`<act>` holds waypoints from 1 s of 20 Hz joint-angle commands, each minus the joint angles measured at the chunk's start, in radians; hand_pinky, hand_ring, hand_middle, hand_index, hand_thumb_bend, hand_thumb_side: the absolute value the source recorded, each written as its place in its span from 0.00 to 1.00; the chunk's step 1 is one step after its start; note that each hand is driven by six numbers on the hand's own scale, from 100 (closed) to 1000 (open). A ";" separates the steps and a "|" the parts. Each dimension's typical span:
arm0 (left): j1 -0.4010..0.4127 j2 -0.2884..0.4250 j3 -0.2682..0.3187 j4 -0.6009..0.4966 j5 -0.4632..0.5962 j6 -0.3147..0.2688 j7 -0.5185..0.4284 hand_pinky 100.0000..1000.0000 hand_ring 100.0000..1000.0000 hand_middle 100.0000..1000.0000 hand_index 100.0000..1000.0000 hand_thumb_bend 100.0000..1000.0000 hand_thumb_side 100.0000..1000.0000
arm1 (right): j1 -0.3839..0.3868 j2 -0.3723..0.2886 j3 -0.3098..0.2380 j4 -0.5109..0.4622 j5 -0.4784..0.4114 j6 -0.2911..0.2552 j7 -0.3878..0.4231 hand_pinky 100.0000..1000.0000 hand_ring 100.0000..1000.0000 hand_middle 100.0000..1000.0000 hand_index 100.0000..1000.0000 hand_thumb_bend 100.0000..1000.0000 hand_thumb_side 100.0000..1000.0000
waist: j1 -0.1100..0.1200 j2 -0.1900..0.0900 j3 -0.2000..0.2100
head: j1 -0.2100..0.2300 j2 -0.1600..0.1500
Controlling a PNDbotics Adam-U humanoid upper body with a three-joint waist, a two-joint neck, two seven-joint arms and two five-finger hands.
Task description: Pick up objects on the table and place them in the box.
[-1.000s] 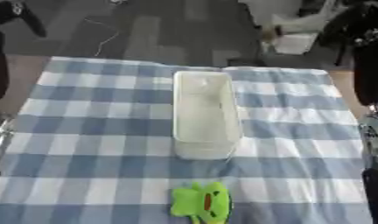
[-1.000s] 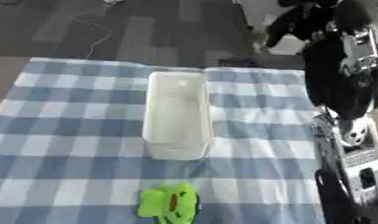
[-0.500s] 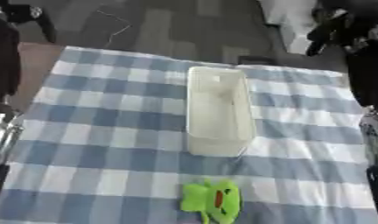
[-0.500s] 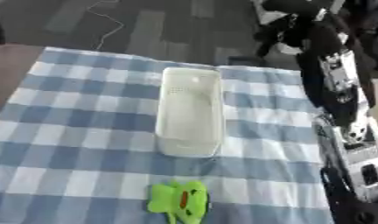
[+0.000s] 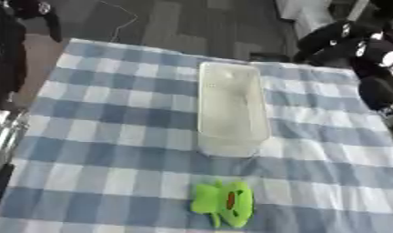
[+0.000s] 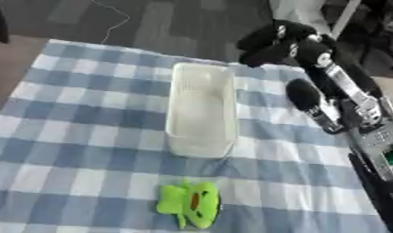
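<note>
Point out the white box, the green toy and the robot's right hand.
white box [image 5: 231, 107]: left eye view, on its inner floor.
green toy [image 6: 190, 205]: right eye view, on the middle of its body.
right hand [image 6: 273, 42]: right eye view, on the dark hand above the table's far edge.

One white box [image 5: 232, 109] and one green toy [image 5: 224, 203] — on one checked cloth [image 5: 96, 150].

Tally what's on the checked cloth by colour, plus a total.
White: 1, the empty plastic box
Green: 1, the soft toy with an orange mark, lying near the cloth's front edge, apart from the box
Total: 2
</note>
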 commanded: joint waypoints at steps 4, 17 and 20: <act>0.005 0.014 -0.004 -0.011 -0.002 -0.003 -0.014 0.06 0.73 0.84 0.80 0.18 0.99 | 0.012 -0.026 0.030 -0.013 -0.006 -0.073 0.075 0.60 0.65 0.77 0.78 0.16 0.94 | 0.006 -0.008 -0.003 | 0.001 0.018; 0.015 0.012 -0.010 -0.011 -0.007 -0.006 -0.020 0.05 0.73 0.84 0.80 0.18 0.99 | 0.015 0.001 0.082 -0.057 0.015 -0.061 0.187 0.63 0.69 0.79 0.81 0.21 0.78 | 0.009 -0.009 -0.008 | 0.008 0.031; 0.014 0.011 -0.010 -0.011 -0.007 -0.007 -0.021 0.05 0.73 0.84 0.80 0.18 0.99 | 0.017 0.023 0.088 -0.046 0.025 -0.054 0.203 0.63 0.70 0.80 0.83 0.21 0.79 | 0.009 -0.009 -0.007 | 0.008 0.031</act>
